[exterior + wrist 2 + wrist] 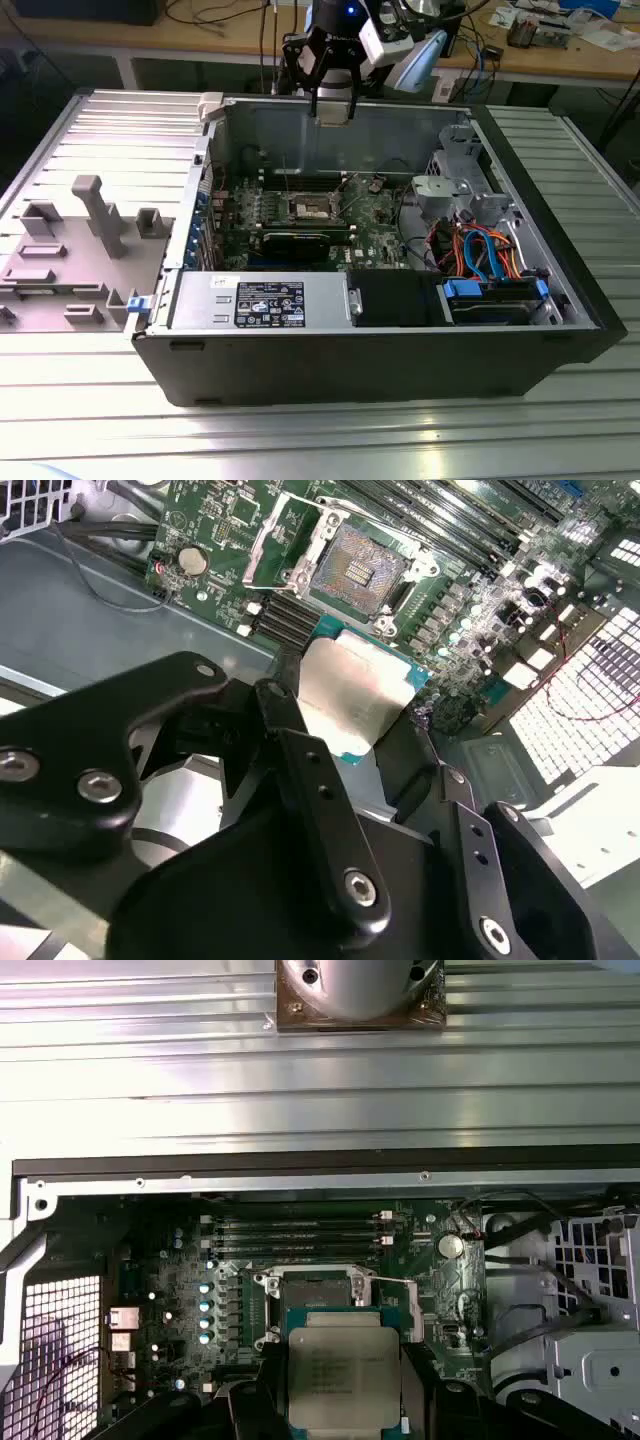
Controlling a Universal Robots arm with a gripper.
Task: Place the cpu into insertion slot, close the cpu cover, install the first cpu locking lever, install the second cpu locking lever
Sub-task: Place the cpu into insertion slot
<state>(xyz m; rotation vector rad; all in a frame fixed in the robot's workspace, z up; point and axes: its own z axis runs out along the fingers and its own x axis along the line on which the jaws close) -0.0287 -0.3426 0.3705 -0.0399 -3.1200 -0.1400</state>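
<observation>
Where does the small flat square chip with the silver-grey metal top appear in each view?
Exterior view: the small silver-grey square chip hangs in the gripper above the open case.
Second wrist view: chip held between black fingers, short of the slot.
First wrist view: chip beside the slot.
Shared landmark: the square dark silver-rimmed insertion slot, empty.

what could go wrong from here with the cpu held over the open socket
1. The hand pinches the cpu by its edges; it may slip or tilt and land crooked on the bare contacts of the insertion slot.
2. The cpu cover stands open beside the slot; a descent off to that side could catch it.
3. In the exterior view the hand hangs near the case's wall, which it might clip.
</observation>
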